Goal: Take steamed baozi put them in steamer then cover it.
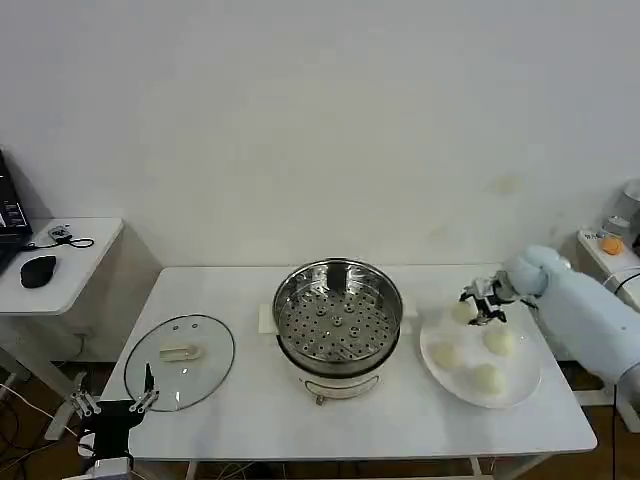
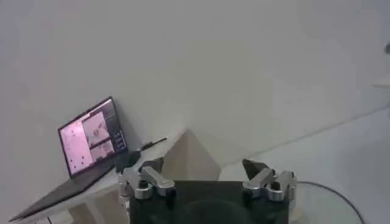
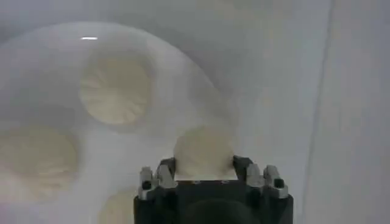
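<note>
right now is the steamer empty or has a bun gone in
Empty: the steamer's perforated floor is bare, and three baozi sit on the plate, with the fourth in the right gripper.

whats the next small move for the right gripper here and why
Probably carry the baozi held between the right gripper's fingers to the steamer, then lower it in. The other three buns are on the plate and the steamer is empty, so this is the first to go in. The left gripper waits open by the glass lid.

The right arm (image 1: 585, 315), at the right edge of the head view, is a smooth, rounded pale-blue shell ending in a black right gripper (image 1: 478, 303), while the left gripper (image 1: 112, 404), lower left, is black with silver-jointed fingers.
</note>
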